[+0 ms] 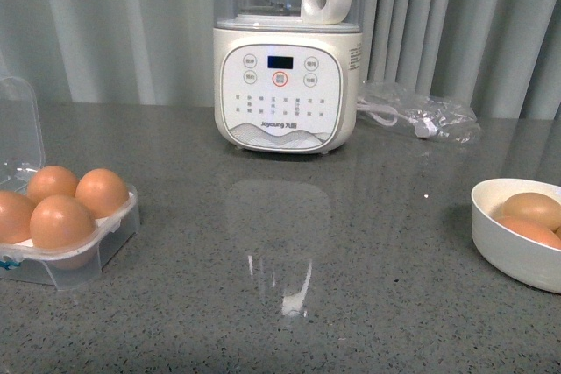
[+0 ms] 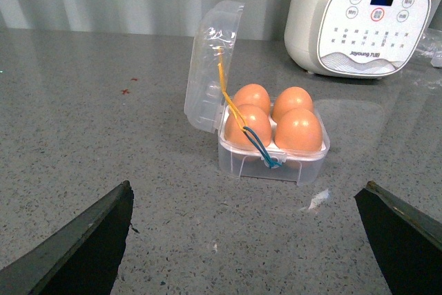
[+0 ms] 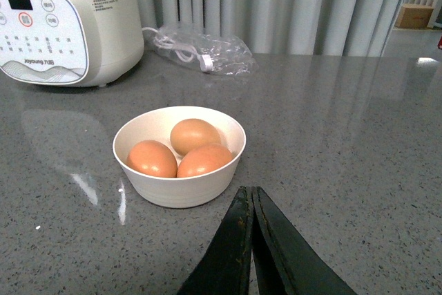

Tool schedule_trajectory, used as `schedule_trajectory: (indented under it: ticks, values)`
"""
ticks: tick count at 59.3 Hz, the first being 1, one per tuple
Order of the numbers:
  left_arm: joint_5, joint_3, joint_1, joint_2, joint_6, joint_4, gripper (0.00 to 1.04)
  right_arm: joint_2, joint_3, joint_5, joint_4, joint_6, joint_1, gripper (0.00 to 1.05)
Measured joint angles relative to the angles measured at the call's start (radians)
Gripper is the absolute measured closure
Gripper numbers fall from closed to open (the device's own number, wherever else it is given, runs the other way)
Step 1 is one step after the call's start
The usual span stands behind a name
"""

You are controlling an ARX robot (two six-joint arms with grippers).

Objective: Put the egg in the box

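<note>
Grey speckled countertop [image 1: 351,304] with pale curtains [image 1: 105,24] behind it, and a white Joyoung blender [image 1: 285,85] parked at the back next to a crinkly clear bag [image 3: 204,50] with a white cord in it. So the box [image 2: 304,167] is a little clear plastic carton sitting off to the robot's left, lid [image 2: 210,60] flipped up and standing nearly upright on its hinge. All four cups are taken: four eggs [image 2: 299,131], smooth, orange-brown, pretty much identical, standing on end. A yellow and blue band [image 2: 243,128] runs from the lid down over one egg to the front of the box. Over on the right there's a round white bowl [image 3: 179,188] with three more eggs [image 3: 195,135] of the same colour lying on their sides, bunched up and touching. Left gripper [image 2: 246,188] hovers just short of the box with its fingers spread wide apart, nothing between them. Right gripper [image 3: 250,191] is near the bowl, fingers pressed together, empty.
</note>
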Motion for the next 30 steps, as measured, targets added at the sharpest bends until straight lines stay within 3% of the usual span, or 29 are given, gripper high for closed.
schedule_trajectory:
  ticks: [30]
  values:
    - [0.0, 0.0, 0.0, 0.0, 0.0, 0.0, 0.07, -0.146, -0.029, 0.001, -0.104, 0.0, 0.0, 1.01]
